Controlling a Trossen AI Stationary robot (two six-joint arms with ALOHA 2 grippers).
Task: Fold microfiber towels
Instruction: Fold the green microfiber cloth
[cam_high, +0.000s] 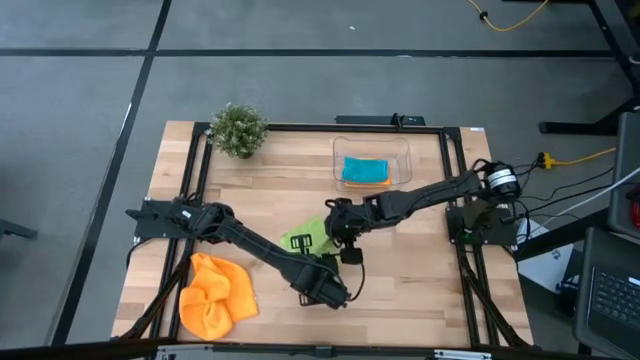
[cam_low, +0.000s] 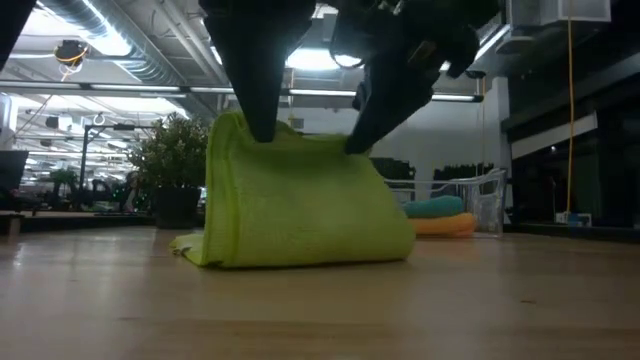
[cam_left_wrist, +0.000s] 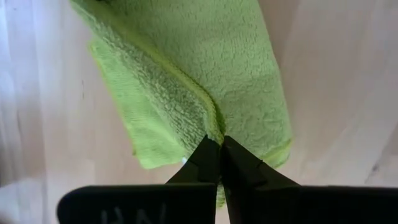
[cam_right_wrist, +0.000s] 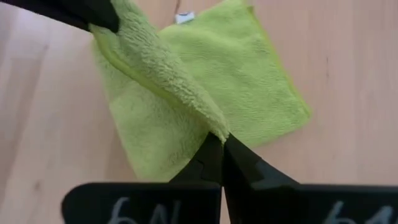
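Left claw (cam_left_wrist: 219, 149): closed tight on one upper edge of the green towel (cam_left_wrist: 205, 74), near the middle of the desk (cam_high: 420, 290).
Right claw (cam_right_wrist: 219, 144): also pinched shut, gripping the same towel's raised edge at another spot; the left claw's dark tip showed at the far end of that edge in the right wrist view.
Green towel: lifted along its top edge by both claws, its lower part resting on the desk (it hung like a small tent in the low view (cam_low: 300, 195)); from above only a bit of it showed between the two arms (cam_high: 308, 240).
Orange towels (cam_high: 215, 293): a crumpled heap at the desk's near-left part, beside the left arm, well apart from the green one.
Blue towel (cam_high: 365, 168): lying folded in the clear tub (cam_high: 402, 150) at the far side of the desk, with an orange edge showing beneath it.
Plant (cam_high: 238, 129): upright at the far-left part of the desk, away from both arms.
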